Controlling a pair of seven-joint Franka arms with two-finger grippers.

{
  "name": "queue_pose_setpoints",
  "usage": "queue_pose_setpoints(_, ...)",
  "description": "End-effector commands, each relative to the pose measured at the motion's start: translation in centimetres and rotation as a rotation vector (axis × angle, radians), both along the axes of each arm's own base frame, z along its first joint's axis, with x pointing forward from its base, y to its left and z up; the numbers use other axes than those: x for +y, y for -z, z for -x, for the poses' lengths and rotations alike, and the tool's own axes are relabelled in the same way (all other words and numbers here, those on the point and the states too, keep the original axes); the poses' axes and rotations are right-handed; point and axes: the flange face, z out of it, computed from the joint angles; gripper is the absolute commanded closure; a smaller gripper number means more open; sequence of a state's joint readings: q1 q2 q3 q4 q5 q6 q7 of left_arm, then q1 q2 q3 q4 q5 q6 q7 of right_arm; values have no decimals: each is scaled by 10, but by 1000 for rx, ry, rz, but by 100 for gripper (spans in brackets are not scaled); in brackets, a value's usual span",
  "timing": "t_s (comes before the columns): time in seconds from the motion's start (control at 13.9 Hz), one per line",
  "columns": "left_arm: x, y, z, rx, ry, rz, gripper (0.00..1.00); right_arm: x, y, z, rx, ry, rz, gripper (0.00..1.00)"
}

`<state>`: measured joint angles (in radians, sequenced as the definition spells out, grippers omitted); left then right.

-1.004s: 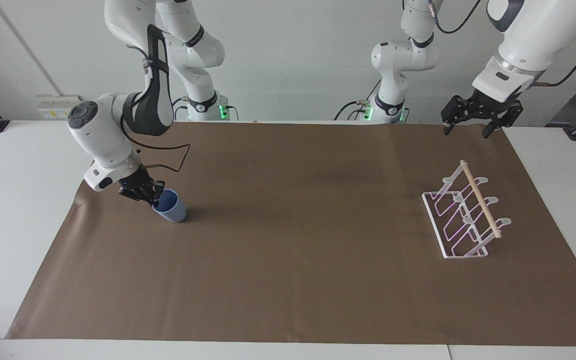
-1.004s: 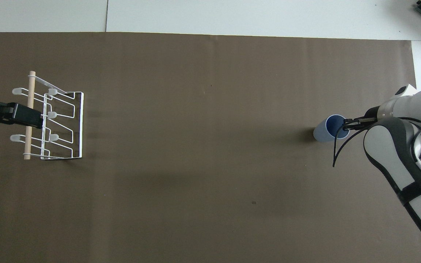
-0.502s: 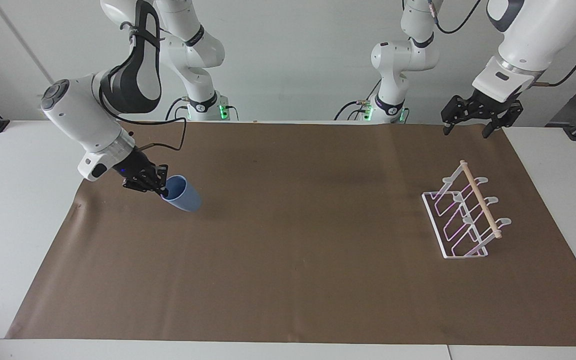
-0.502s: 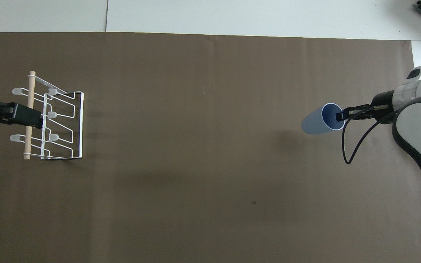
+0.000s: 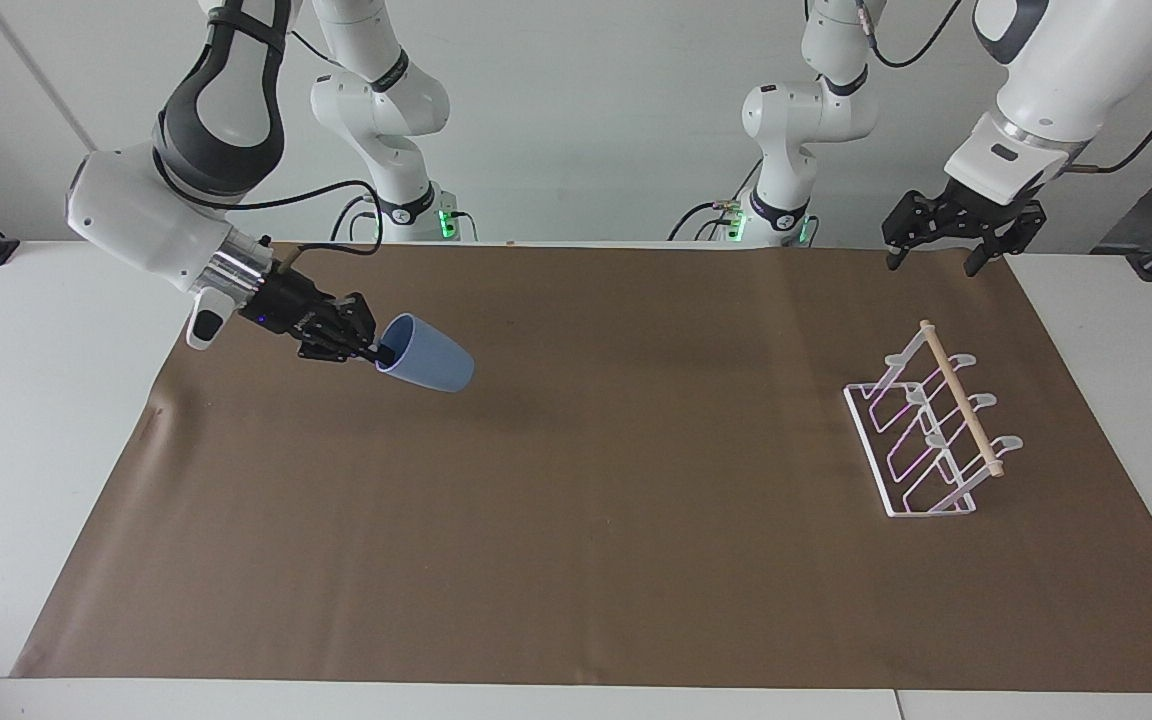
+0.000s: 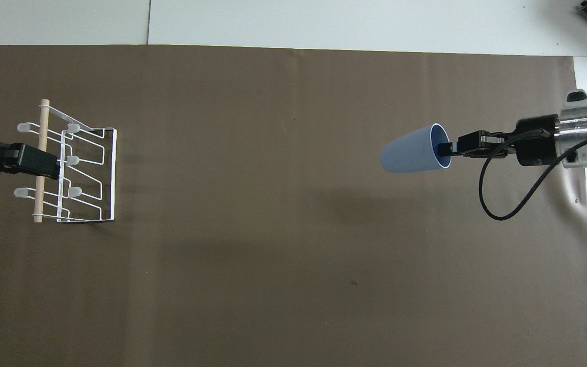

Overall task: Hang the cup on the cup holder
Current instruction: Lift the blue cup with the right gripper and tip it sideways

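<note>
Right tool (image 5: 376,353) pinches the cup (image 5: 431,365) by its rim, tipped sideways above the mat; left tool (image 5: 939,247) waits, fingers spread.

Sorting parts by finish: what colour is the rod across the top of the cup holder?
Light wood, on the white wire cup holder; clearest in the facing view.

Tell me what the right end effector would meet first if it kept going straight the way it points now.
Past the cup that the right end effector grips by the rim, the way looks free above the brown mat.
</note>
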<state>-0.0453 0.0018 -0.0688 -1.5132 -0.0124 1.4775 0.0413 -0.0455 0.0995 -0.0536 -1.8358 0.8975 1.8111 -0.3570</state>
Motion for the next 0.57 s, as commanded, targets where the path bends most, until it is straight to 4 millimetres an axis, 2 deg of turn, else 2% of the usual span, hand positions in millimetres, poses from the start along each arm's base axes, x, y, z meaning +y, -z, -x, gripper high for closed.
queue_pose_setpoints(0.0, 4, -1, 7, -1, 5, 9, 0, 9, -15, 2, -1, -4, -187, 100)
queue_pose_setpoints(0.36, 3, -1, 7, -1, 6, 9, 0, 35, -36, 8, 27, 32, -432, 100)
queue_pose_setpoints(0.5, 1, -1, 7, -6, 3, 11, 0, 56, -40, 13, 66, 38, -513, 100)
